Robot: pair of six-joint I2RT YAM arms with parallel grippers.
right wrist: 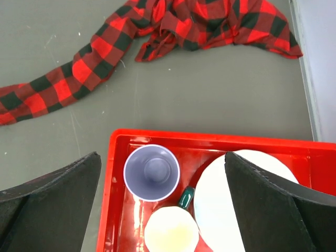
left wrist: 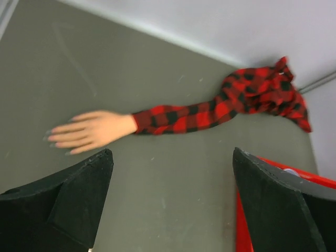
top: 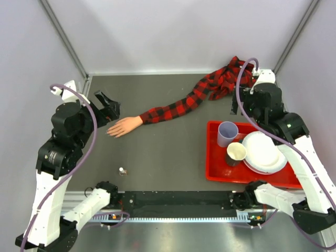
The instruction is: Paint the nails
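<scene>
Hovering left gripper (top: 108, 109) wide open, empty, just beside mannequin hand (top: 123, 126) at table's 9 o'clock. Nails (left wrist: 49, 138) at fingertips: tiny, hard, slick. Hand likely light, may slide; pin at wrist. Right gripper (right wrist: 163, 181) wide open, empty, over tray (top: 212, 157) at 3 o'clock.

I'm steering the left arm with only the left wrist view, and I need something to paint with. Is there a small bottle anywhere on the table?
Observer: Yes, a tiny white-capped bottle sits on the table, nearer the arm bases than the mannequin hand.
Operator: What's in the red tray at my right edge?
Observer: The red tray holds a purple cup, a cream cup and white plates.
Operator: Is the right arm holding anything?
Observer: No, the right end effector is open and empty above the tray.
</scene>
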